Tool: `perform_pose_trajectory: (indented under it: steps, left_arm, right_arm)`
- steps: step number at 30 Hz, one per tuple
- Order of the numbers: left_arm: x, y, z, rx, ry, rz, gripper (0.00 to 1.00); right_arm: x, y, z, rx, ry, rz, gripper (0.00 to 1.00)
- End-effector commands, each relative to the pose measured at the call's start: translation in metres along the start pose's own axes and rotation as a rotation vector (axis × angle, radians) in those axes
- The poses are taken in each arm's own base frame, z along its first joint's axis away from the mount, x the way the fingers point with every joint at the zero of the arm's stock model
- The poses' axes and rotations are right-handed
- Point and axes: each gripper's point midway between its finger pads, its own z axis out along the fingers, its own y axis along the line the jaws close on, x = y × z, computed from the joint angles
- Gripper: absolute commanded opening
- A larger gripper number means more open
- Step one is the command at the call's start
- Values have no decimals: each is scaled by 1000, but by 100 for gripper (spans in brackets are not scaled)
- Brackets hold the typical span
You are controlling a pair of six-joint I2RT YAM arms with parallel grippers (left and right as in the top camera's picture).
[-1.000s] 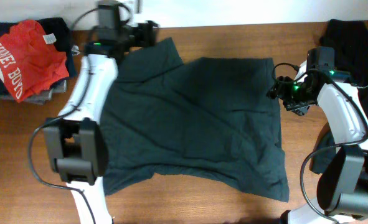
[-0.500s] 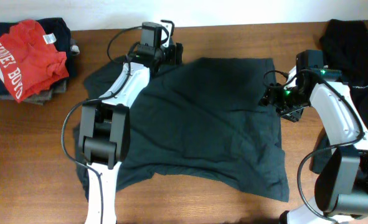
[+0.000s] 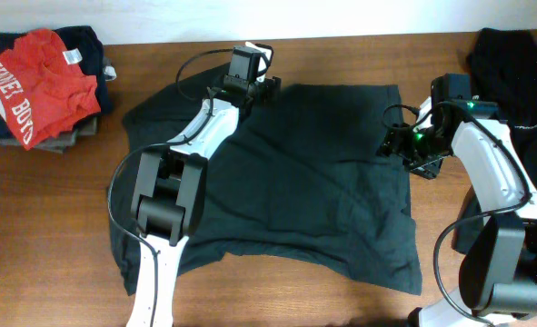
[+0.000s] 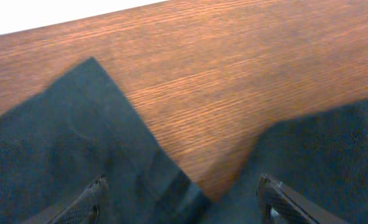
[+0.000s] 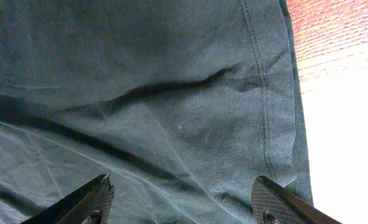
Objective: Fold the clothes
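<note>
Dark grey-green cloth fills the middle of your tabletop (image 3: 50, 209): one T-shirt (image 3: 313, 173) lies spread out, rumpled along its near hem, which sags towards the near right.

Your left arm (image 3: 204, 136) stretches over the shirt's left half to its far edge, and the left jaws stand open there. On the left wrist camera you see the two fingertips (image 4: 87, 202) wide apart. One is over a pointed flap of the shirt on the left and the other over cloth on the right, with a wedge of bare wood between the two pieces. Nothing is gripped.

Over on the right, your right arm (image 3: 491, 168) bends in towards the shirt's far right corner, and the right jaws are open too, over the cloth. The right wrist camera looks down on folds and a stitched hem (image 5: 261, 93) running beside a bright strip of tabletop. Its fingertips (image 5: 87, 202) are spread and empty, and you cannot tell whether they touch the fabric.

At the far left a pile of clothes sits just beside the shirt, a red garment (image 3: 32, 82) with white lettering on top of darker ones (image 3: 82, 41). At the far right edge a black garment (image 3: 513, 64) lies beside the right arm.
</note>
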Motion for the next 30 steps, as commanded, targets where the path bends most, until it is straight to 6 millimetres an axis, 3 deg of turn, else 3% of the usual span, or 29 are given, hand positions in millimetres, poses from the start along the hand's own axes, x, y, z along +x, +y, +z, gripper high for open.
perform_pose_trajectory:
  steps: [1,6,16,20,26,30]
  left_arm:
    - [13,21,12,-79,20,13,75]
    - [35,23,22,-83,75,15,75]
    - [33,26,24,-87,61,12,74]
    - [28,27,24,-89,42,11,55]
    - [12,26,24,-87,-23,11,42]
    - [9,26,24,-86,-36,11,23]
  right_arm:
    - [-2,7,-5,-12,-14,-28,76]
    - [-1,6,-5,-10,-11,-52,76]
    - [0,5,-5,-4,-6,-51,76]
    - [0,5,-5,-4,-6,-51,76]
    - [0,5,-6,-2,-7,-50,76]
    - [-5,7,-6,-9,-29,-57,76]
